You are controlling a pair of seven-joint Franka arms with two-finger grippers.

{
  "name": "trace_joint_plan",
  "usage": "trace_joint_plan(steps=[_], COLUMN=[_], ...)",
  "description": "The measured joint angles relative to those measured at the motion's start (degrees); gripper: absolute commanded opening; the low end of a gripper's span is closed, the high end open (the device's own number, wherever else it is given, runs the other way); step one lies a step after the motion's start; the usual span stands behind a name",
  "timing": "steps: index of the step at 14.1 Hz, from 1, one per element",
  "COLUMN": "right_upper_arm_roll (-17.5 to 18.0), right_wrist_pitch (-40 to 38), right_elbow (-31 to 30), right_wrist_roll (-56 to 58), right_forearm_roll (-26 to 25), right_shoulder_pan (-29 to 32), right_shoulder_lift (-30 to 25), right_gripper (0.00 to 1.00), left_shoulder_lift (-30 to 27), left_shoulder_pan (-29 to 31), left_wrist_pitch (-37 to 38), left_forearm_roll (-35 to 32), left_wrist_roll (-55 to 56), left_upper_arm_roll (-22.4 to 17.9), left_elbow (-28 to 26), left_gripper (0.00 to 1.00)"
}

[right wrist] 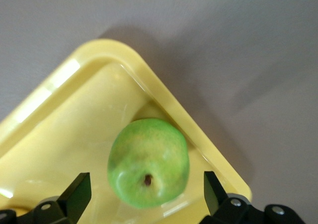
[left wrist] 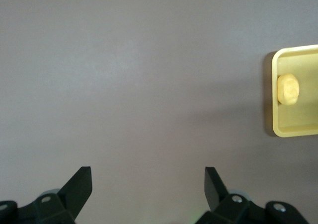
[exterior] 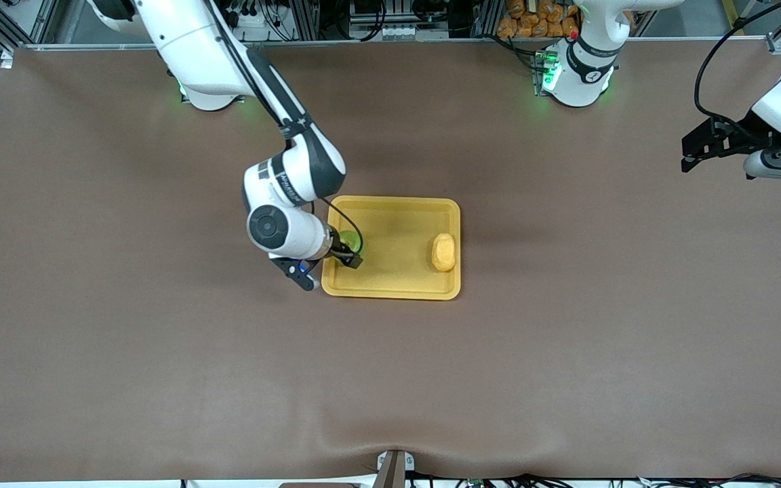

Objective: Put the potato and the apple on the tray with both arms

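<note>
The yellow-orange tray [exterior: 390,288] lies at the table's middle. The potato [exterior: 443,251] rests in it by the rim toward the left arm's end. The green apple [exterior: 348,239] rests in the tray by the rim toward the right arm's end; in the right wrist view the apple [right wrist: 148,162] lies beside the tray's rim [right wrist: 59,85]. My right gripper [exterior: 350,249] is open just above the apple, a finger on each side [right wrist: 147,191], not touching it. My left gripper [exterior: 692,152] is open, empty and waits high over the table's left-arm end [left wrist: 148,184]; its view shows the potato [left wrist: 288,88] on the tray [left wrist: 295,130].
The brown table cloth [exterior: 160,352] surrounds the tray. The arm bases [exterior: 577,74] stand along the table's edge farthest from the front camera. A bag of orange items [exterior: 539,17] sits off the table there.
</note>
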State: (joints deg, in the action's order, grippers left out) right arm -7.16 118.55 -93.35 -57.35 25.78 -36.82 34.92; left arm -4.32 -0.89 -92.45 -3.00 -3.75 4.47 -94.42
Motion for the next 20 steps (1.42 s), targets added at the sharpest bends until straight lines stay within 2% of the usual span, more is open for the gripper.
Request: trace_joint_plan(steps=[4,10,14,16,20], right_upper_arm_roll=[-2.6,-8.3,-9.2,-9.3,-9.3], right_wrist_pitch=[-13.4,-23.3,-37.6,-43.0,-46.0], right_elbow=[6.5,11.2,17.6,19.9,21.7], right_wrist_roll=[0.0,3.8,4.0,8.1,23.5], right_forearm_roll=[-0.6,-1.5,-1.8,-2.1,-9.9], right_shoulder_pan=[2.8,5.4,11.7,16.1,21.5], right_shoulder_lift=[-2.1,-5.3,-6.4,-6.7,-11.3], right_gripper=[1.00,1.00,1.00,1.00,1.00], left_shoulder_lift=[0.0,0.0,1.6,2.1,2.2], left_shoulder_pan=[0.2,0.2,0.2,0.2,0.2], left_wrist_pitch=[1.7,1.7,2.8,3.3,3.6], left_forearm_roll=[0.0,0.1,0.1,0.1,0.1], left_wrist_roll=[-0.2,-0.2,-0.2,-0.2,-0.3], left_upper_arm_roll=[0.1,0.3,0.3,0.4,0.4], left_elbow=[0.3,1.5,3.9,4.3,4.5], left_gripper=[1.00,1.00,1.00,1.00,1.00])
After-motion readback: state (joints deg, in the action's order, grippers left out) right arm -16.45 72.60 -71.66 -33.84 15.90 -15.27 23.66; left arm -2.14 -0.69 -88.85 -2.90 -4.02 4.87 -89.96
